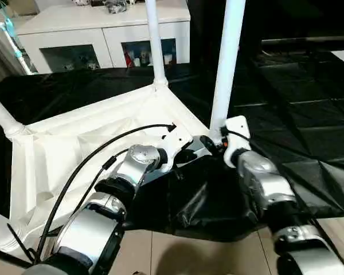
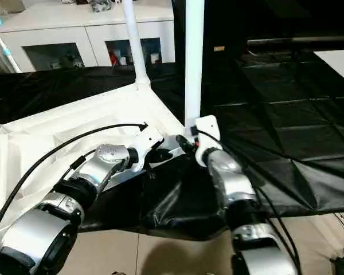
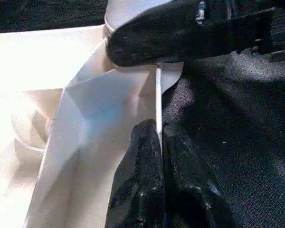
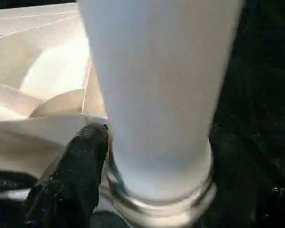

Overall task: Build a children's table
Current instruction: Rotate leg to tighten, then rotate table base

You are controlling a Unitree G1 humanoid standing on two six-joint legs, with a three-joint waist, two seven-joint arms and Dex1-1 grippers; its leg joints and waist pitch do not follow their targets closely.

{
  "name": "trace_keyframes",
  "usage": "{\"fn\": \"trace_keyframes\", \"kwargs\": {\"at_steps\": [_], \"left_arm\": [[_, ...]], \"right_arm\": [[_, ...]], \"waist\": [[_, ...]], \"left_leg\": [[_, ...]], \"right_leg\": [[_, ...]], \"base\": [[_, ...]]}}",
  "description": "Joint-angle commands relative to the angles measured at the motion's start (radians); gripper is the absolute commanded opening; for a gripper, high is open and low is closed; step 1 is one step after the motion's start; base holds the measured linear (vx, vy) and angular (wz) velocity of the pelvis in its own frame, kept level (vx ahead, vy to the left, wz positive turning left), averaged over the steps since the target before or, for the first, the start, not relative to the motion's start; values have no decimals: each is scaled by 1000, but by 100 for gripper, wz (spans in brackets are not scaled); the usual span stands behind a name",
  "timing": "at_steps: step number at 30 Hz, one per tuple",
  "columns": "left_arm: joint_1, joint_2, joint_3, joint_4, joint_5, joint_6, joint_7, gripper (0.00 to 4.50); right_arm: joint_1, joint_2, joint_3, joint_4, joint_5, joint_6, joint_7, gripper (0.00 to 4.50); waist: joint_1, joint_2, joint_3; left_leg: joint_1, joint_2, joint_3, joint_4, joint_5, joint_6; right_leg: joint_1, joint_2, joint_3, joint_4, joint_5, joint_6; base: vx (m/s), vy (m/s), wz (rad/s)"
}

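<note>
Here the table top (image 1: 103, 149) lies upside down on the black-covered work table (image 1: 298, 109), with tube legs standing up from its corner sockets; the near right leg (image 1: 226, 63) is the one being worked on. The left gripper (image 3: 159, 142) has its two black fingers pressed together on the thin raised rim (image 3: 158, 95) of the top, steadying that corner. The right gripper (image 1: 213, 143) sits at the foot of the leg with one finger (image 4: 71, 175) against the socket collar, but whether its jaws merely stand apart around the tube or press on it cannot be told. The step looks like seating this leg; the next move probably is for both grippers to let go and draw back, leaving the leg standing in its socket.
</note>
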Motion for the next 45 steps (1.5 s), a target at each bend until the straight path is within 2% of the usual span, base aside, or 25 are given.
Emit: {"fn": "trace_keyframes", "kwargs": {"at_steps": [1,3,5,8,9,10,13,15,17,18,19,21,22,24,26,33,35,37,39,40,41,42,43,44,45], "left_arm": [[9,18,4,14,-9,-43,-19,0],[12,32,1,13,-8,-55,-39,0],[14,43,-1,16,-5,-69,-56,0],[16,49,1,18,-5,-81,-71,0],[16,49,-1,17,-4,-86,-78,0],[17,49,0,16,-5,-89,-79,0],[19,48,-2,11,-6,-120,-92,0],[21,43,-4,6,-11,-135,-113,0],[21,41,-5,6,-12,-136,-118,0],[18,37,-6,9,-11,-138,-117,0],[16,36,-5,12,-8,-142,-102,0],[13,35,-4,14,-5,-145,-88,0],[2,26,25,18,-41,-106,-113,28],[-1,27,29,7,-52,-92,-135,28],[0,30,32,-1,-56,-91,-144,64],[12,53,71,-57,-101,-75,-171,116],[28,73,84,-103,-120,-49,-195,147],[42,89,89,-136,-133,-32,-215,156],[76,119,95,-212,-160,15,-260,168],[125,161,95,-315,-192,75,-323,184],[165,197,89,-399,-215,127,-377,192],[165,197,89,-399,-215,127,-377,196],[204,233,78,-482,-236,174,-428,196],[235,265,67,-552,-253,216,-466,201],[241,270,65,-564,-254,221,-470,229]], "right_arm": [[20,-31,16,-42,15,-10,79,375],[52,-92,42,-90,13,-30,178,375],[91,-157,63,-142,18,-51,285,375],[128,-221,60,-182,40,-58,385,375],[132,-231,53,-188,43,-59,393,375],[135,-235,49,-191,47,-57,397,375],[157,-272,30,-226,74,-39,438,375],[197,-308,38,-288,100,-18,499,375],[209,-313,41,-304,104,-15,514,375],[223,-314,44,-322,106,-14,524,375],[228,-311,46,-330,108,-9,527,375],[232,-308,48,-336,109,-5,530,375],[244,-303,58,-357,112,1,534,375],[255,-300,70,-384,123,12,544,375],[263,-301,78,-409,136,26,557,376],[241,-257,85,-445,149,45,548,376],[224,-238,88,-431,138,42,512,376],[218,-229,92,-429,138,43,503,376],[212,-214,99,-431,139,49,498,376],[208,-199,107,-433,133,53,494,376],[200,-189,110,-422,127,54,486,376],[200,-189,110,-422,127,54,486,376],[190,-182,115,-408,118,50,475,376],[181,-175,119,-396,113,48,466,376],[180,-174,120,-395,113,48,467,376]], "waist": [[5,-28,-68],[7,-26,-69],[14,-31,-70],[19,-34,-68],[20,-35,-69],[18,-36,-69],[20,-36,-69],[27,-28,-69],[32,-32,-72],[31,-31,-72],[33,-27,-71],[32,-29,-70],[32,-30,-69],[34,-31,-67],[35,-28,-69],[46,-24,-74],[46,-24,-74],[46,-20,-72],[46,-25,-71],[47,-32,-72],[45,-33,-70],[46,-27,-72],[45,-24,-71],[40,-28,-69],[43,-24,-70]], "left_leg": [[16,36,-21,-66,-248,83],[12,36,-21,-65,-225,93],[12,35,-19,-60,-222,108],[6,36,-20,-60,-209,120],[10,37,-19,-59,-209,122],[6,36,-20,-58,-206,122],[10,38,-19,-58,-203,123],[12,40,-19,-57,-201,128],[10,40,-19,-57,-190,135],[7,39,-20,-57,-188,134],[10,39,-19,-56,-199,132],[10,40,-20,-58,-207,129],[11,39,-20,-59,-219,124],[9,39,-21,-61,-216,119],[11,40,-21,-60,-216,117],[8,45,-22,-58,-184,126],[9,45,-21,-58,-181,121],[10,46,-21,-60,-189,111],[8,47,-21,-62,-190,109],[12,51,-20,-64,-189,102],[12,52,-19,-67,-188,97],[12,54,-22,-67,-190,92],[18,57,-22,-69,-198,76],[15,54,-19,-70,-196,78],[18,57,-21,-70,-197,68]], "right_leg": [[44,-54,30,-76,-305,-207],[48,-53,28,-72,-283,-210],[50,-53,27,-73,-282,-205],[54,-53,25,-73,-295,-199],[50,-53,25,-74,-304,-203],[51,-52,24,-73,-306,-205],[47,-51,24,-74,-306,-211],[47,-50,25,-74,-298,-208],[47,-50,25,-69,-265,-216],[50,-50,23,-68,-263,-218],[47,-51,23,-71,-275,-218],[47,-50,22,-73,-286,-215],[46,-50,22,-75,-308,-210],[48,-51,22,-76,-329,-201],[45,-51,22,-77,-327,-201],[46,-52,24,-60,-202,-240],[45,-53,24,-58,-200,-242],[43,-52,25,-59,-220,-241],[45,-54,26,-56,-224,-243],[43,-56,28,-55,-238,-239],[40,-53,28,-55,-252,-237],[39,-55,29,-50,-254,-238],[35,-55,30,-50,-262,-237],[35,-51,31,-53,-263,-233],[34,-53,32,-48,-259,-235]], "base": [[0,0,0],[0,0,0],[0,0,0],[0,0,0],[0,0,0],[0,0,0],[0,0,0],[0,0,0],[0,0,0],[0,0,0],[0,0,0],[0,0,0],[0,0,0],[0,0,0],[0,0,0],[0,0,0],[0,0,0],[0,0,0],[0,0,0],[0,0,0],[0,0,0],[0,0,0],[0,0,0],[0,0,0],[0,0,0]]}}
